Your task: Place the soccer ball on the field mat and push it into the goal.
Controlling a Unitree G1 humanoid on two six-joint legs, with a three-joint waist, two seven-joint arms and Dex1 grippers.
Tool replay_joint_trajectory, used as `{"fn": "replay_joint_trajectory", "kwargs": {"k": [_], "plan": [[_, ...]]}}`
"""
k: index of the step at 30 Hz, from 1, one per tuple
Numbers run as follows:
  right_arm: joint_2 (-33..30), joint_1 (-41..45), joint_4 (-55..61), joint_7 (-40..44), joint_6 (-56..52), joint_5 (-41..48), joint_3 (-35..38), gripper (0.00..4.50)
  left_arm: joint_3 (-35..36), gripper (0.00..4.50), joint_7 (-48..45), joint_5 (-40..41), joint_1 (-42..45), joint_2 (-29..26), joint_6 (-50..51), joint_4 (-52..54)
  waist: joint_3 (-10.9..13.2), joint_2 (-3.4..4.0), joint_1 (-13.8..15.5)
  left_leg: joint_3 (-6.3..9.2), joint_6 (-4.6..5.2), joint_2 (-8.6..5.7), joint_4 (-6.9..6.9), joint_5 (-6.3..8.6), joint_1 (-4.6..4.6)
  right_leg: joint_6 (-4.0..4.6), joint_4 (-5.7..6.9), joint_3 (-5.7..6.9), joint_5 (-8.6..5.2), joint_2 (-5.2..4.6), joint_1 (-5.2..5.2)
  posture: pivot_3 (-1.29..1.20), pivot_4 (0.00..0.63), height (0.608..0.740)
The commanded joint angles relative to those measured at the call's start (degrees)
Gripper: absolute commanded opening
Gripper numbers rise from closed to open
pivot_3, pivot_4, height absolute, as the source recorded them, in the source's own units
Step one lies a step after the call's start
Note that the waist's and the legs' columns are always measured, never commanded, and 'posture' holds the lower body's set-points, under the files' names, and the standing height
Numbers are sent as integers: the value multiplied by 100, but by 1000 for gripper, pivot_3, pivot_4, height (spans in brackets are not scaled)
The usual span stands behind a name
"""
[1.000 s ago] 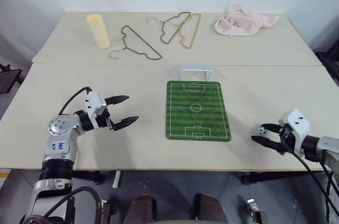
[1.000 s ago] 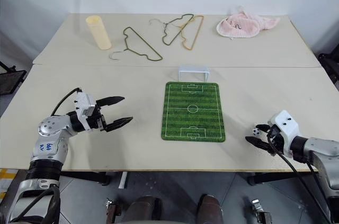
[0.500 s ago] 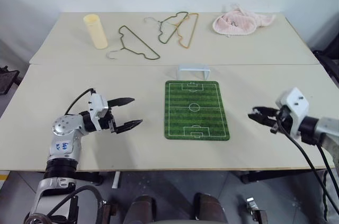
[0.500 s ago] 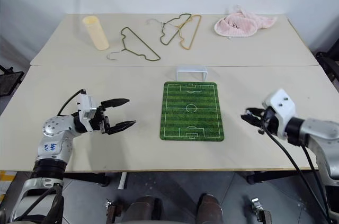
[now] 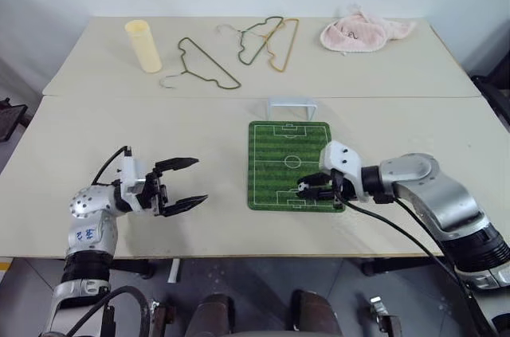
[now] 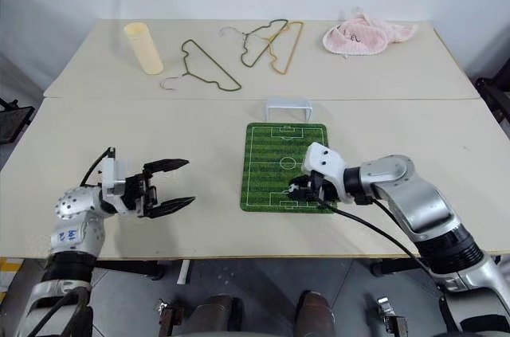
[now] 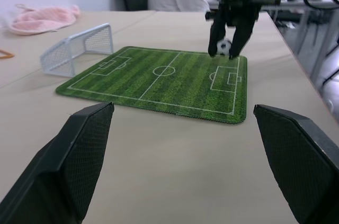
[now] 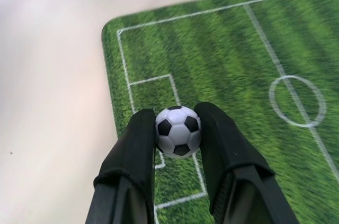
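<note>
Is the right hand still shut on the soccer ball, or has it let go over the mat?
Shut on it: the soccer ball sits pinched between the right hand's two fingers, above the field mat near its penalty box.

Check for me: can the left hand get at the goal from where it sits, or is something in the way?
Probably yes. The left hand hangs open over bare table left of the field mat, and nothing stands between it and the goal. The right hand, shut on the soccer ball, is over the mat's near end, away from that path.
</note>
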State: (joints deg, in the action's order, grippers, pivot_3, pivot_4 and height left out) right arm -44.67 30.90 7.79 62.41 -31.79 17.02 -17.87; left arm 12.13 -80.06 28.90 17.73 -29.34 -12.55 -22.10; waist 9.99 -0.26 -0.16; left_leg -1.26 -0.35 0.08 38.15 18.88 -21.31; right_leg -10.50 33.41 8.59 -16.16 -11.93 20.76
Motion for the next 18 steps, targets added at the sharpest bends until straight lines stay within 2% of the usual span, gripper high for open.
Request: {"fn": "replay_joint_trajectory", "kwargs": {"k": [1,8,18], "plan": [[126,125,-160,216,312,-213,-140,843,120,4500,-30,234,-476,-29,16,559,0,0,-6,0,0,0,0,0,0,0,0,0,0,0,0,0,150,740],[461,281,-645,440,595,-514,-292,843,179,4500,376,383,-1020,157,70,1232,1,1,2,0,-1,2,5,0,2,0,2,-1,0,0,-3,0,150,740],[602,359,-895,658,736,-713,-275,843,57,4500,663,288,-865,229,77,1209,1,1,-8,-1,-2,2,4,1,5,0,2,-1,0,1,-3,0,150,740]]}}
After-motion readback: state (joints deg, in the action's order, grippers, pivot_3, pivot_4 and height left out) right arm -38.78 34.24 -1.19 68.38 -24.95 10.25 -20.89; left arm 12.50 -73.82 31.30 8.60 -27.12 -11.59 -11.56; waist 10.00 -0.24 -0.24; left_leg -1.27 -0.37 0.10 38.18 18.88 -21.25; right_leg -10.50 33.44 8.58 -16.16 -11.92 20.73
